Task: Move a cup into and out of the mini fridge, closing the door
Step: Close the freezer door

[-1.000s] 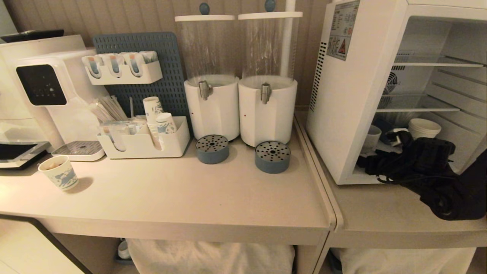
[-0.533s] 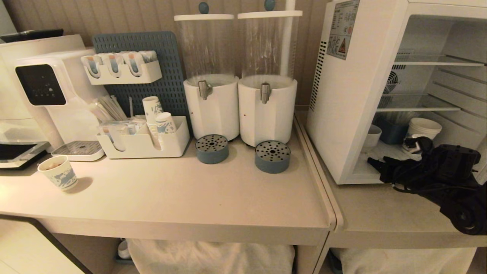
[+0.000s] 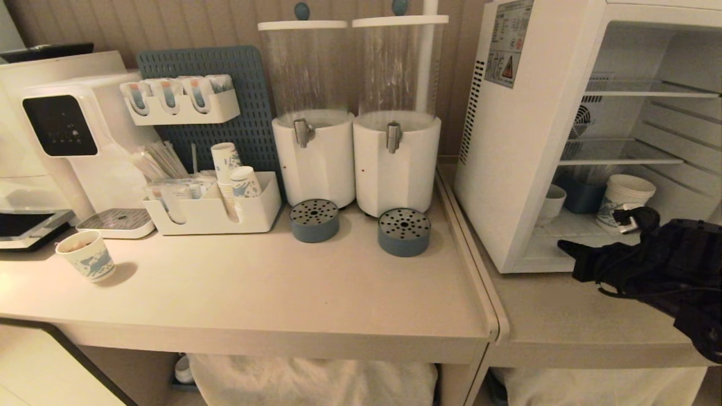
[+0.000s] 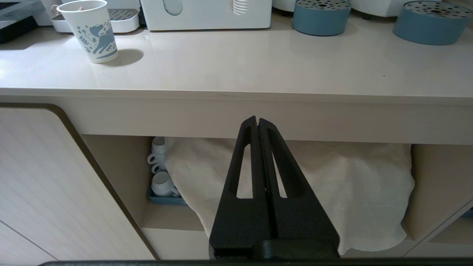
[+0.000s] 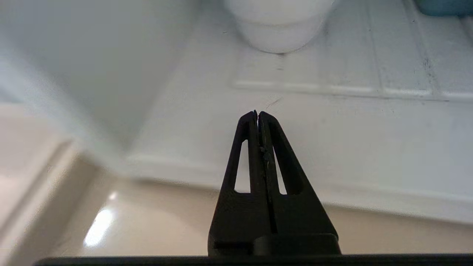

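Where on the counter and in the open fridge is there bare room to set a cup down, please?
Widest: the counter between the paper cup and blue drip trays. Also the mini fridge floor front, ahead of the cup. Crowded: the organizer tray and fridge back.

Mini fridge set on the right counter, cup placed inside on its floor at the left wall, paper cups stood to its right, two dispensers positioned left of the fridge.
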